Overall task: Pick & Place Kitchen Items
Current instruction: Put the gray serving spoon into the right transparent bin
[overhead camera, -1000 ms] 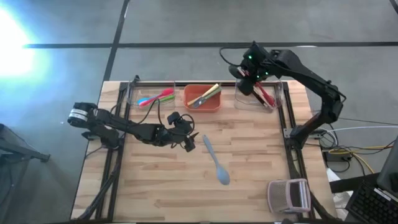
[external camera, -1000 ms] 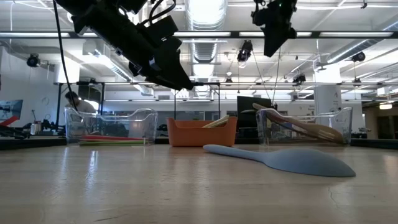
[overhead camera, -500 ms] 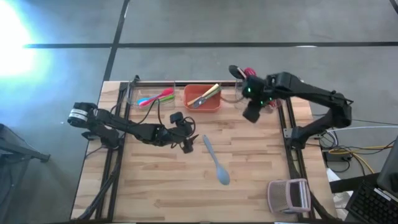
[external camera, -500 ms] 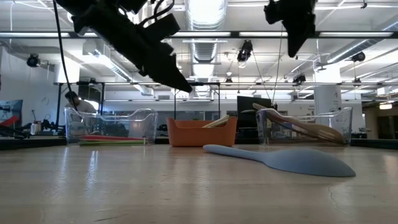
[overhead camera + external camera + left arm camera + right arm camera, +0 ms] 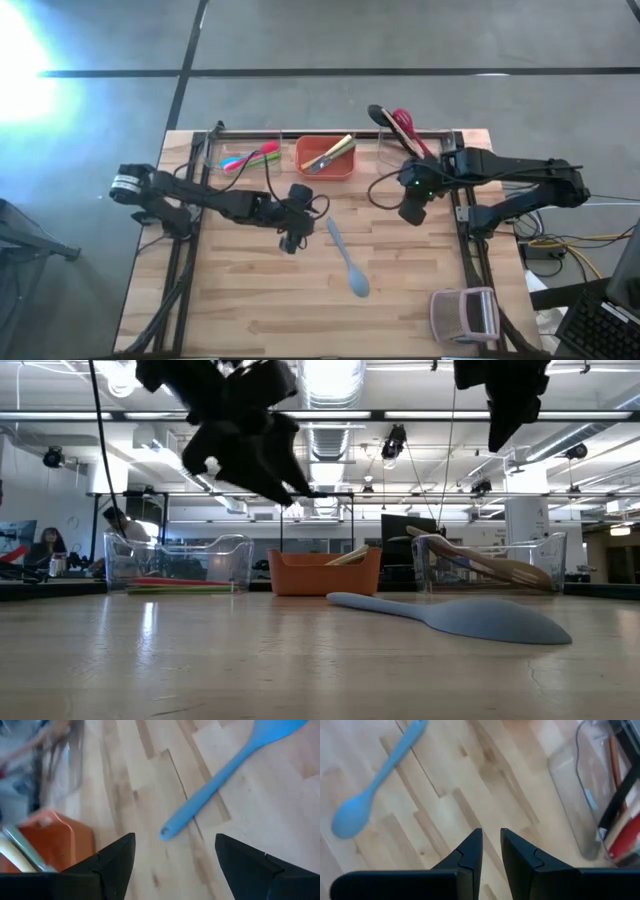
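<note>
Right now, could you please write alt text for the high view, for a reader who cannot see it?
A blue spoon lies alone mid-table between two dark arms: the left gripper hovers open beside its handle, and the right gripper is over bare wood, empty. Along the far edge, an orange bin and two clear bins hold more utensils.

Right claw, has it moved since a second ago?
Yes. In the high view the right claw has left the clear bin at the table's far edge and now hangs over bare wood nearer the blue spoon.
</note>
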Motion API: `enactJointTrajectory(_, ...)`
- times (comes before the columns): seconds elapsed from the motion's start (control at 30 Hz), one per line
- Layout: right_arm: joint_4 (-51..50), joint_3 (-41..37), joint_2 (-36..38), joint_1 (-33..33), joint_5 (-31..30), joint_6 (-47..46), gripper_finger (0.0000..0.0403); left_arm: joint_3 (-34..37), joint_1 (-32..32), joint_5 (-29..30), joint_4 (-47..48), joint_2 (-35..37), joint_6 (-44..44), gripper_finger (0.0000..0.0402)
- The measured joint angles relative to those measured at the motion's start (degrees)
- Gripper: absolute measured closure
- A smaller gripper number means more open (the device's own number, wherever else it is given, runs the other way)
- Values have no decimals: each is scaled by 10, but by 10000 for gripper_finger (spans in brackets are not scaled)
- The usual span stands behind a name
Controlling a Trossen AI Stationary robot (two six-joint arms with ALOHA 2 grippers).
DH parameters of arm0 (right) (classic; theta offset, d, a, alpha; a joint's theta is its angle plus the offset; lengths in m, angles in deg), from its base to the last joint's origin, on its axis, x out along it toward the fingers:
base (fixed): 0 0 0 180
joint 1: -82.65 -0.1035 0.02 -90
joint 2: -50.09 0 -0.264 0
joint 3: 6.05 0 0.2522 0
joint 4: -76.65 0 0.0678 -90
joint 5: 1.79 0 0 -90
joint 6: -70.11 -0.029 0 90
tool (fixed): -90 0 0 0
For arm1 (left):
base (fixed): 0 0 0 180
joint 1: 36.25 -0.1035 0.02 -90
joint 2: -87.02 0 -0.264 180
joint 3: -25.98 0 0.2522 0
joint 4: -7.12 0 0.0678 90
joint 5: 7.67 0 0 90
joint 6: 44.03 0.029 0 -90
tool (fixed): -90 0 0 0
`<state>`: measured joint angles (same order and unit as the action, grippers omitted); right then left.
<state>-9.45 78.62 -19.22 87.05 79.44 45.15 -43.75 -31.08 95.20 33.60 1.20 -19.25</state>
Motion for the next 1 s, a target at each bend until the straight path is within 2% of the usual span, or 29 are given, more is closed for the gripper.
enactJointTrajectory(0.2, 38, -2, 6, -3, -1, -1, 335, -69, -22, -37, 74, -23, 80, 126)
enactJointTrajectory(0.5, 52, 1, 6, -3, -1, 10, 328, -148, -48, -53, 146, -130, 180, 126)
enactJointTrajectory(0.63, 53, 1, 6, -3, 0, 18, 331, -203, -48, -49, 214, -198, 192, 126)
enactJointTrajectory(0.83, 53, 1, 6, -3, 0, 27, 341, -307, -48, 0, 310, -287, 215, 131)
enactJointTrajectory(1.0, 53, 1, 6, -3, 0, 29, 344, -373, -48, -4, 341, -329, 237, 148)
